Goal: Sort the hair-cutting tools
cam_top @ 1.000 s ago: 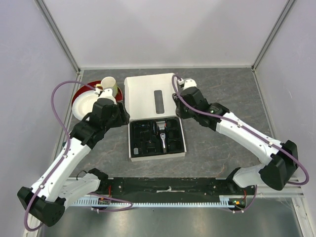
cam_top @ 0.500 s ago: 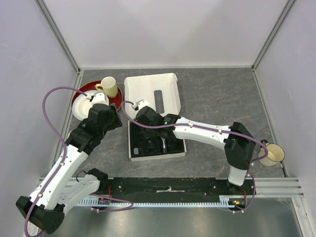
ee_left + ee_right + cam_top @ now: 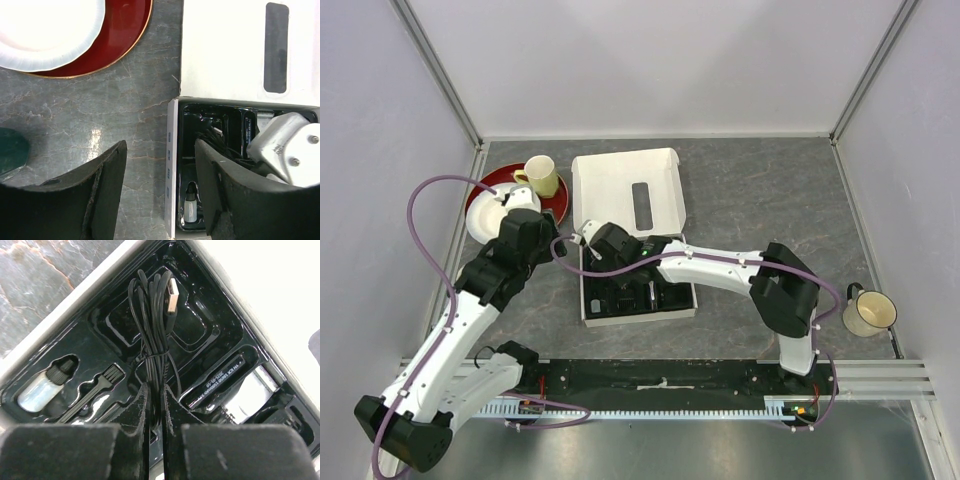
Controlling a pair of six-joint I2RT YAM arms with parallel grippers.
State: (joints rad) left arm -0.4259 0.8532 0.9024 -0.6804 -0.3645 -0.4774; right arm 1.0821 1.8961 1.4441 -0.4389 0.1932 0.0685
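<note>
Right jaws are closed tight on the bundled cord (image 3: 150, 315) at the far-left of the box's tray (image 3: 195, 330), by the brush (image 3: 95, 387) and clipper (image 3: 245, 395). Left jaws, parted and empty, hang over the desk (image 3: 135, 115) just left of the box (image 3: 172, 150).

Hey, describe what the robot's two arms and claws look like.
The left arm and right arm are both built from white tubular links with chunky black joint housings. A thin purple cable loops along each. The left claw and right claw have matte black, rough-textured fingers.
</note>
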